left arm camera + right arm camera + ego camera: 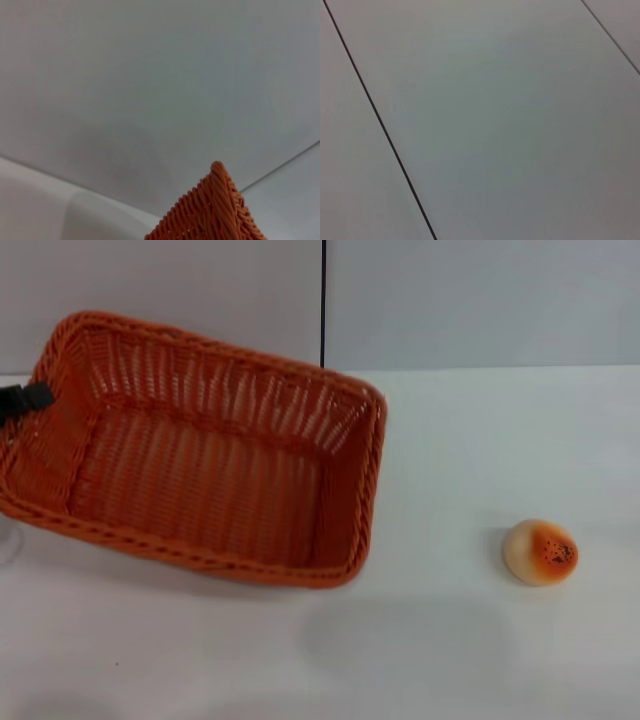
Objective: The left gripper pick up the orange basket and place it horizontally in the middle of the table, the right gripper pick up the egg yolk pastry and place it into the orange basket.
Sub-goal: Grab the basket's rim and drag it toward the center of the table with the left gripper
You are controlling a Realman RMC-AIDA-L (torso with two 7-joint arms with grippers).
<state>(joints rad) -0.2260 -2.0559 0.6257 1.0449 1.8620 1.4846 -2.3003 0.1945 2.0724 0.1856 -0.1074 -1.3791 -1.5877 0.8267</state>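
Observation:
The orange basket (pixel 200 455) fills the left half of the head view. It is turned at a slant, with its left end at the frame's edge, and it casts a faint shadow on the white table (pixel 450 640). My left gripper (pixel 25 398) shows only as a black finger clamped over the basket's left rim. A corner of the same basket (pixel 215 212) rises into the left wrist view. The egg yolk pastry (pixel 541 552) sits alone on the table at the right, orange speckled top up. My right gripper is out of view.
A grey wall with a dark vertical seam (pixel 323 300) stands behind the table. The right wrist view shows only grey wall panels and a dark seam (pixel 380 120). Bare tabletop lies between basket and pastry.

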